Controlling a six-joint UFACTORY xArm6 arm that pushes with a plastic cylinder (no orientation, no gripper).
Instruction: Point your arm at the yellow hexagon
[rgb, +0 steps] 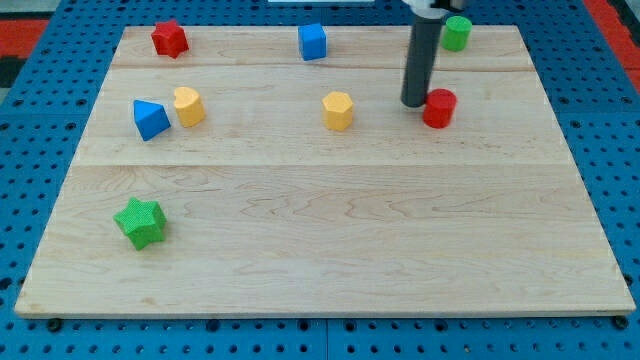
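Observation:
The yellow hexagon (338, 110) lies on the wooden board (330, 240) in its upper middle. My tip (414, 103) is the lower end of a dark upright rod to the hexagon's right, with a clear gap of board between them. The tip stands right beside the left edge of a red cylinder (438, 108), touching or nearly touching it. A second yellow block (188, 105), rounder and heart-like, lies far off to the view's left.
A green cylinder (457, 32) sits at the top right behind the rod. A blue cube (313, 41) is at the top middle and a red star (169, 38) at the top left. A blue triangle (150, 119) lies next to the heart-like yellow block. A green star (139, 222) sits at the lower left.

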